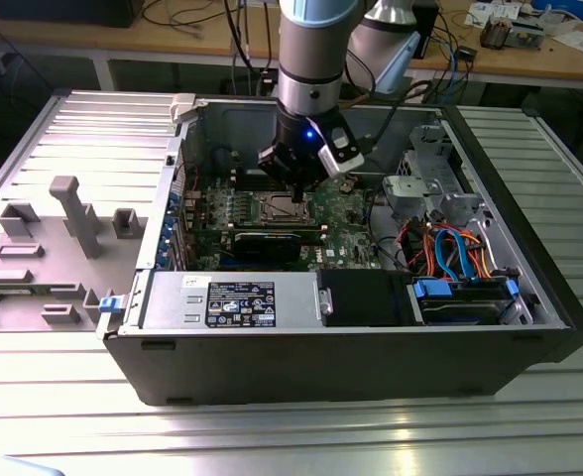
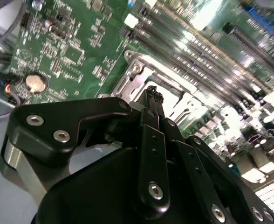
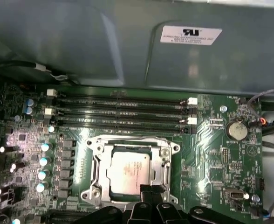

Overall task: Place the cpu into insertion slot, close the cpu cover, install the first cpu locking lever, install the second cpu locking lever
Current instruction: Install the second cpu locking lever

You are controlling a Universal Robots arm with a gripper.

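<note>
One arm reaches straight down into the open computer case point(image 1: 529, 297), its gripper point(image 3: 152, 190) with fingertips pinched together at the edge of the cpu cover point(image 3: 96, 163). Inside it, the cpu point(image 3: 127, 170) sits in the insertion slot point(image 1: 277, 209) on the green board point(image 3: 216, 168).

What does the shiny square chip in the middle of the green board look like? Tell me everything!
The cpu is a flat square chip with a pale silver-grey metal top. It lies level inside the insertion slot, with the silver cpu cover framing its edges. The black end effector sits right at one edge of it; whether they touch is unclear.
</note>
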